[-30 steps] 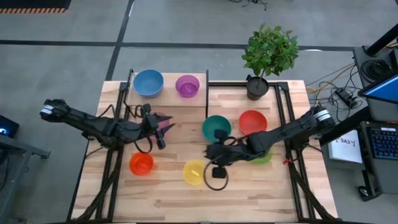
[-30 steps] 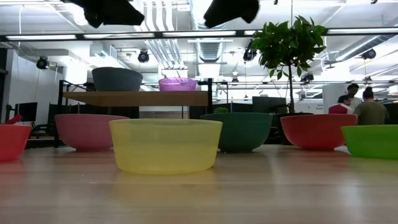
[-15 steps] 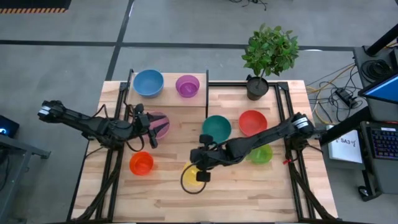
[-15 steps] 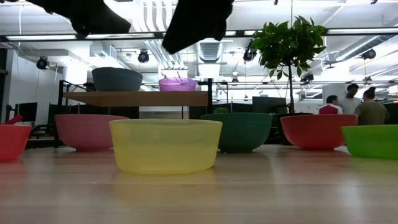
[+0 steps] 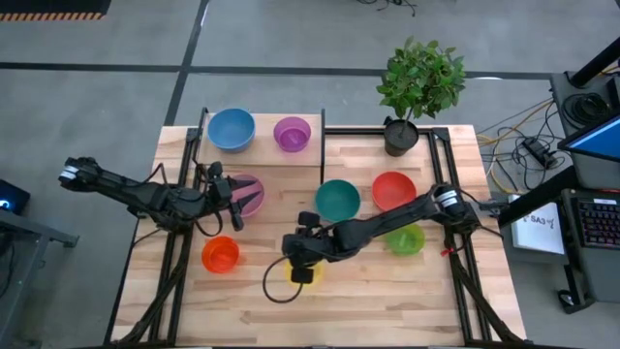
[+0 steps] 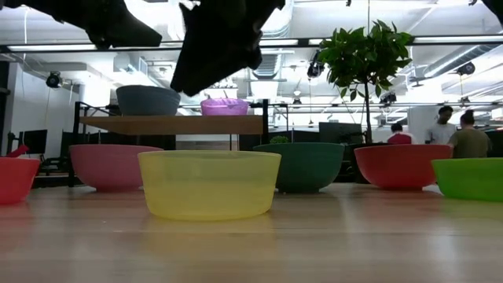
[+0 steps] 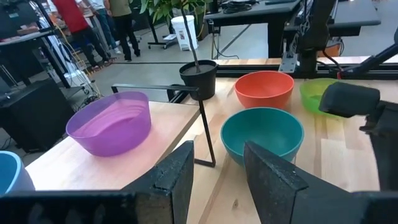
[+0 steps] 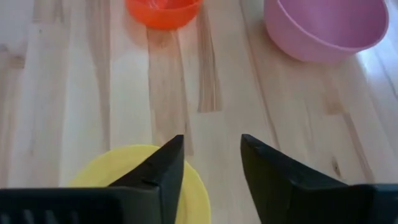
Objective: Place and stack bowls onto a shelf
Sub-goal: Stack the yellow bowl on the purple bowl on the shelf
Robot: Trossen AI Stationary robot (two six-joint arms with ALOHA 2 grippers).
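High view: shelf (image 5: 260, 155) at the table's (image 5: 455, 301) far left carries the blue bowl (image 5: 231, 128) and purple bowl (image 5: 292, 133); pink bowl (image 5: 248, 193), orange bowl (image 5: 220, 254), teal bowl (image 5: 336, 199), red bowl (image 5: 393, 190) and green bowl (image 5: 407, 239) sit on the table. Right gripper (image 5: 300, 274) hangs over the yellow bowl (image 5: 312, 275); left gripper (image 5: 235, 202) waits beside the pink bowl. Low view: yellow bowl (image 6: 209, 183) rests on the table, unlifted, dark arm above it. Left wrist view: jaws parted, empty, facing purple and teal bowls. Right wrist view: jaws apart, empty, over the yellow rim (image 8: 134, 168). Step judged: approach to grasp the yellow bowl; next, descend astride the rim and close.
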